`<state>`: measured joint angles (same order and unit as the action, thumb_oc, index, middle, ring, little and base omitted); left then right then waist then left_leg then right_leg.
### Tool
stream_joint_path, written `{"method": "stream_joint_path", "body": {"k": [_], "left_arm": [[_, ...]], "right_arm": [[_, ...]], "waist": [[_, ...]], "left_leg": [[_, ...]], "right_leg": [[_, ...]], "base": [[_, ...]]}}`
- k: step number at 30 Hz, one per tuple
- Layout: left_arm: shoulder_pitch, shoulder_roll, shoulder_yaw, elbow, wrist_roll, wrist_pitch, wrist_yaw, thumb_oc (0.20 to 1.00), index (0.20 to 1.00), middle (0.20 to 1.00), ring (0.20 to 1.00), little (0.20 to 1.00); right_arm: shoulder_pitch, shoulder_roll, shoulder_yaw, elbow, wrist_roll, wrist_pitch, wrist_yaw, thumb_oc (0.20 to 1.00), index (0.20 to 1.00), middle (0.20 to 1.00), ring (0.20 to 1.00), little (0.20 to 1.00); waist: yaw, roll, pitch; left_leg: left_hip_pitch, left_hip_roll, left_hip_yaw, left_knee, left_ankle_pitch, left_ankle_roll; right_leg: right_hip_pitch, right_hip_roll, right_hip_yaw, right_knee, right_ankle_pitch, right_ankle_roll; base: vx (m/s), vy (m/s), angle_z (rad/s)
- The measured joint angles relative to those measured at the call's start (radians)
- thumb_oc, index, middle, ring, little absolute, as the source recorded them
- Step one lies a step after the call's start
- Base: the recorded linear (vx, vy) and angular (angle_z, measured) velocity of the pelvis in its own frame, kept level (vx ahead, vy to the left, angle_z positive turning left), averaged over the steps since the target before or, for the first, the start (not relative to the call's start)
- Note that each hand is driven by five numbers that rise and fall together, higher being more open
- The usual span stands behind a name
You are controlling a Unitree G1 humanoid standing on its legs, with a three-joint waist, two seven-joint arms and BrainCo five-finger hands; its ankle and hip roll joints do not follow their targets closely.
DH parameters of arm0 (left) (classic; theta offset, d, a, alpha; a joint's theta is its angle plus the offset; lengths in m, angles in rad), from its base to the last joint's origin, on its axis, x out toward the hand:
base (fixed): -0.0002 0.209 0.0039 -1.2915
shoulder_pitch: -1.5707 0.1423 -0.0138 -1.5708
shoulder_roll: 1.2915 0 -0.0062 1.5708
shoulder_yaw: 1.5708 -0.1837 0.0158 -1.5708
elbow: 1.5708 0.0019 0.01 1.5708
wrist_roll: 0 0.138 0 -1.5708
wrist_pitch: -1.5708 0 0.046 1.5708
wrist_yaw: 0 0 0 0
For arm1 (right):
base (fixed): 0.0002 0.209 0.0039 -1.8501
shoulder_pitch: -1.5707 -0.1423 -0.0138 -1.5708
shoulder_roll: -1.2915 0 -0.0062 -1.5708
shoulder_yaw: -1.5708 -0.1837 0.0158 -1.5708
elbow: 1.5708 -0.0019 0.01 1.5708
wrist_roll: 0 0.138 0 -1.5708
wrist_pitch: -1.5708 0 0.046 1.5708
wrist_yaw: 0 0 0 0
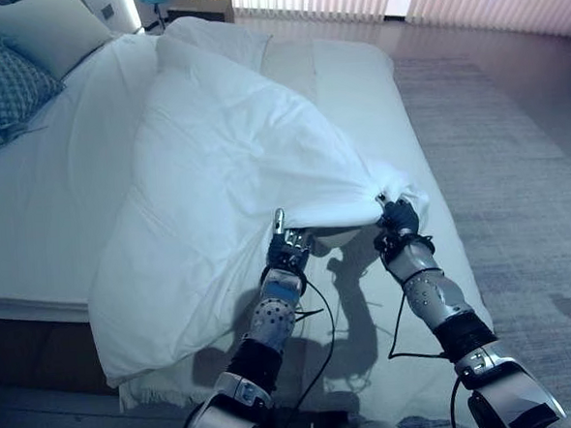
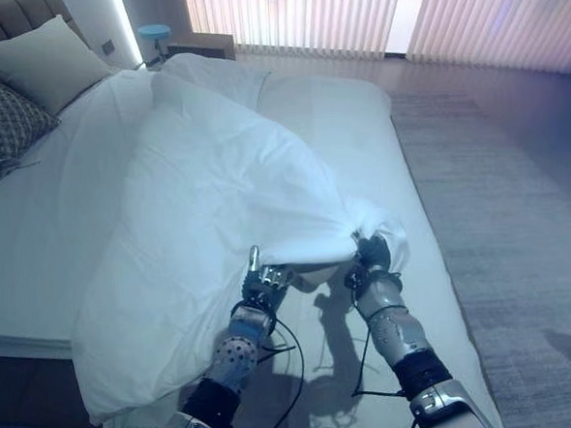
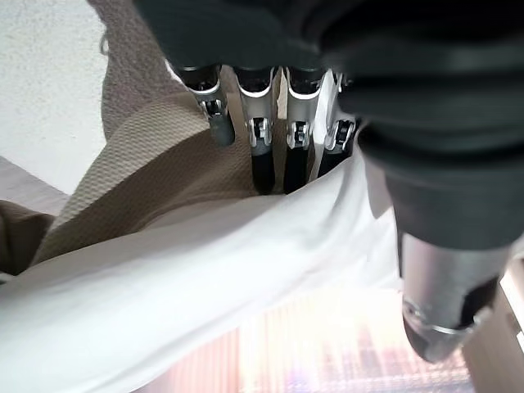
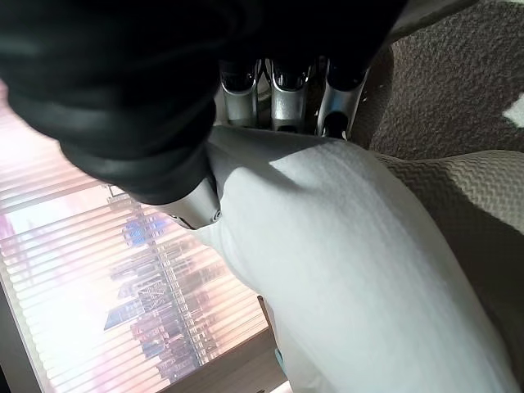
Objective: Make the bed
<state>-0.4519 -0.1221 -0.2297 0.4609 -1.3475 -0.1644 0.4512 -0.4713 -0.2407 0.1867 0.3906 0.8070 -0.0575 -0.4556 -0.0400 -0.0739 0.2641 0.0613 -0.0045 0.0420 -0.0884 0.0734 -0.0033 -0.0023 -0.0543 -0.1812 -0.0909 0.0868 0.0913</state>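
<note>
Left eye view showed your left hand [image 1: 287, 245] open and your right hand [image 1: 399, 217] pinching the duvet [image 1: 234, 159] edge, raised near the bed's [image 1: 34, 220] foot, likely to spread it flat.

**Open mattress beyond the duvet, pillows blocking the head end**

The bunched white duvet [image 1: 225, 169] is the main obstacle, lying across the middle of the bed [image 1: 356, 93] and spilling over its near edge. Beyond the duvet, bare mattress gives free passage. Left of the duvet, pillows [image 1: 24, 55] crowd the head end. Right of it lies open carpet [image 1: 515, 161].
</note>
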Motion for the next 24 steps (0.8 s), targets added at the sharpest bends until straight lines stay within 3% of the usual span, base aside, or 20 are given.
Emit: {"method": "stream_joint_path", "body": {"k": [6,24], "left_arm": [[0.013,-0.025,0.042,0.048,0.0,-0.006,0.029,1.0,1.0,1.0,1.0,1.0],[0.033,-0.025,0.186,0.079,0.002,-0.042,0.059,1.0,1.0,1.0,1.0,1.0]], "right_arm": [[0.05,0.037,-0.027,-0.025,0.0,-0.001,-0.034,0.2,0.2,0.2,0.2,0.2],[0.159,0.108,-0.122,-0.074,0.0,-0.028,-0.077,0.2,0.2,0.2,0.2,0.2]], "waist": [[0.004,-0.017,-0.029],[0.002,-0.005,-0.056]], "left_leg": [[-0.004,0.002,-0.023,0.0,0.0,-0.001],[-0.002,0.002,-0.06,0.0,-0.005,-0.005]], "right_leg": [[0.006,0.001,-0.021,0.0,-0.012,-0.003],[0.025,0.001,-0.046,0.0,-0.022,-0.01]], "base": [[-0.01,-0.024,0.1],[0.02,-0.007,0.07]]}}
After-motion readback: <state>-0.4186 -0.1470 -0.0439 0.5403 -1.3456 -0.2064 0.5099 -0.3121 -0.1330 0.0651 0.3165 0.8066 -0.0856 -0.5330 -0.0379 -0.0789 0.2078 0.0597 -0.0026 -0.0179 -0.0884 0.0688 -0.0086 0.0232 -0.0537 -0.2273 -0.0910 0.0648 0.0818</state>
